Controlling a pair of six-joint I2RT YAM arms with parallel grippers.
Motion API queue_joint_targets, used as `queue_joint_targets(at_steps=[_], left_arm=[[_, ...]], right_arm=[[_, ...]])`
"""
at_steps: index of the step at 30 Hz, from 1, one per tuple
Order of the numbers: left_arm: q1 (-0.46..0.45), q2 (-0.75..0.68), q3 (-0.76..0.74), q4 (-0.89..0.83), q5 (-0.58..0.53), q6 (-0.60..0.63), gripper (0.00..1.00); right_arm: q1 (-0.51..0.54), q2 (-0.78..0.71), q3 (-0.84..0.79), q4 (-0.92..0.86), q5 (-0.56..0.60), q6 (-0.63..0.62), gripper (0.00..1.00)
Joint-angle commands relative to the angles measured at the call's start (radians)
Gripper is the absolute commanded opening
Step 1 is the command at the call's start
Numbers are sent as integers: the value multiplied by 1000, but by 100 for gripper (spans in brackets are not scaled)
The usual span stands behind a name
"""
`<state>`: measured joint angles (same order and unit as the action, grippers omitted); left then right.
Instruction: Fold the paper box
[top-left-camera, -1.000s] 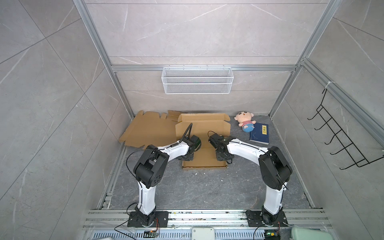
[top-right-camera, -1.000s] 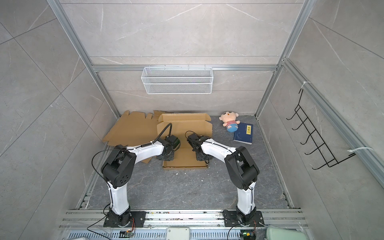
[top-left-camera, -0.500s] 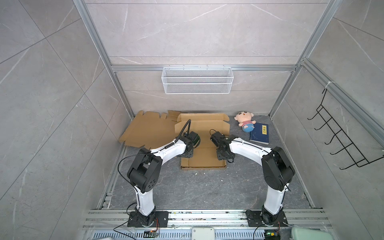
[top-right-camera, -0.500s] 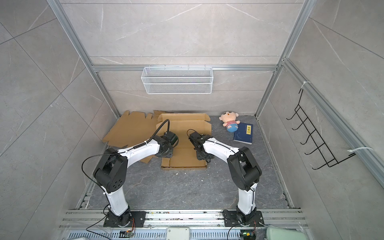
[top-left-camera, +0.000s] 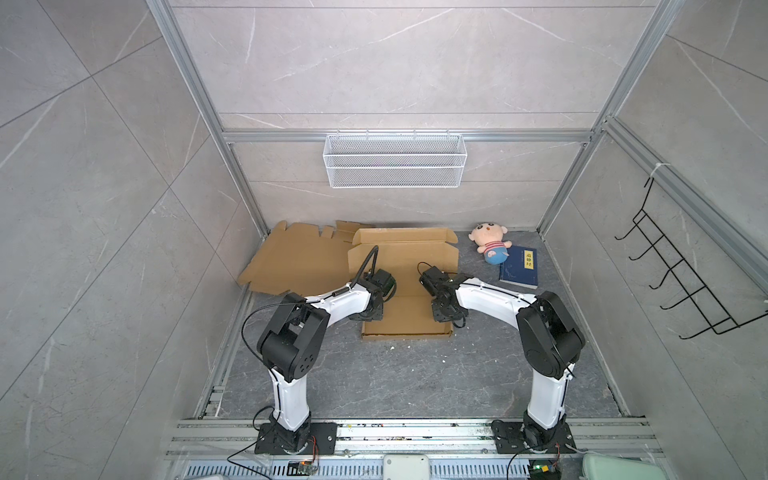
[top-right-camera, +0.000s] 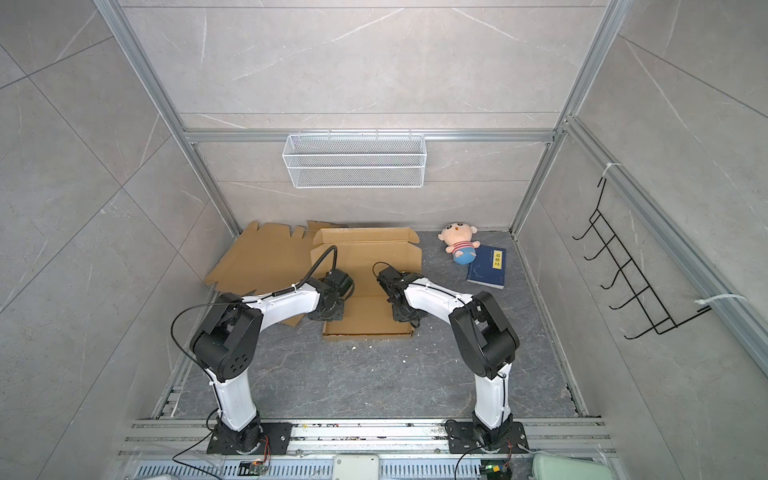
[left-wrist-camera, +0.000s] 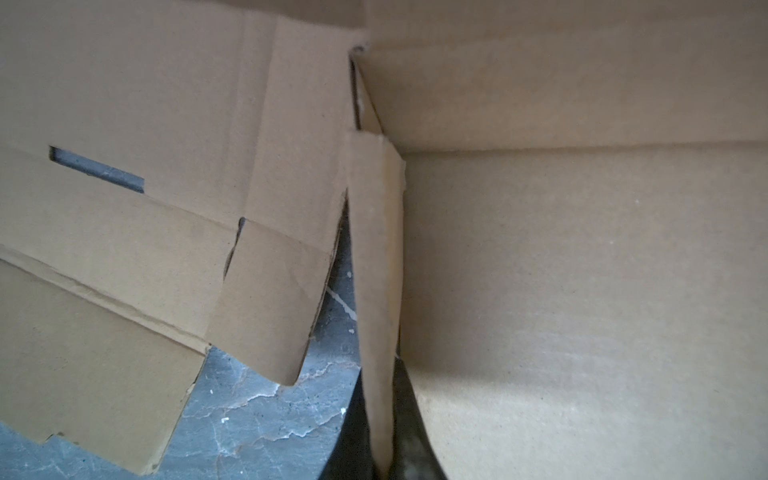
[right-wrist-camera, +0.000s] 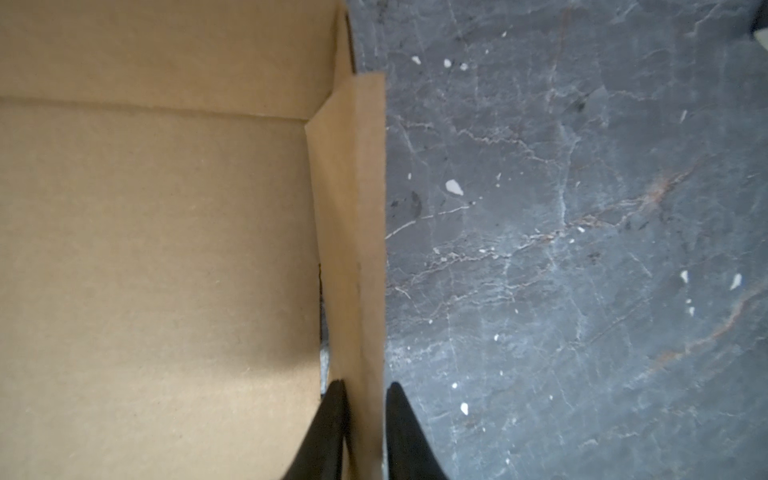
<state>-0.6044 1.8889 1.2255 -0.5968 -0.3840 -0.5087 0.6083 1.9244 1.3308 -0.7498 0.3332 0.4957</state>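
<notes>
Nearby, flat cardboard sheet (top-left-camera: 299, 266) lies left of paper box (top-left-camera: 405, 316); plush doll (top-left-camera: 490, 245), blue book (top-left-camera: 519, 268) right-rear, apart. Box mid-floor, lid raised. Arms stretched low, forward: left gripper (left-wrist-camera: 380, 415) pinches left wall, right gripper (right-wrist-camera: 363, 432) straddles right wall.

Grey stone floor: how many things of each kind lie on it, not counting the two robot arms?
Brown cardboard pieces: 2, a part-folded paper box and a flat sheet
Soft plush doll: 1
Dark blue book: 1
Total: 4
</notes>
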Motion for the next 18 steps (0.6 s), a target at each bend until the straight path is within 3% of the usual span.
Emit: queue_joint_targets(at_steps=[1, 6, 10, 15, 18], left_arm=[[11, 92, -35, -6, -48, 1, 0], [7, 127, -37, -10, -72, 2, 0], [5, 133, -62, 9, -67, -7, 0], [4, 126, -66, 15, -67, -6, 0], [5, 129, -64, 19, -66, -8, 0]], right_arm=[[-13, -34, -27, -23, 5, -4, 29], [-27, -132, 11, -13, -62, -40, 51], [-118, -246, 44, 31, -182, -128, 62], [-297, -299, 105, 71, -378, -296, 66], [-349, -273, 170, 72, -426, -385, 68]])
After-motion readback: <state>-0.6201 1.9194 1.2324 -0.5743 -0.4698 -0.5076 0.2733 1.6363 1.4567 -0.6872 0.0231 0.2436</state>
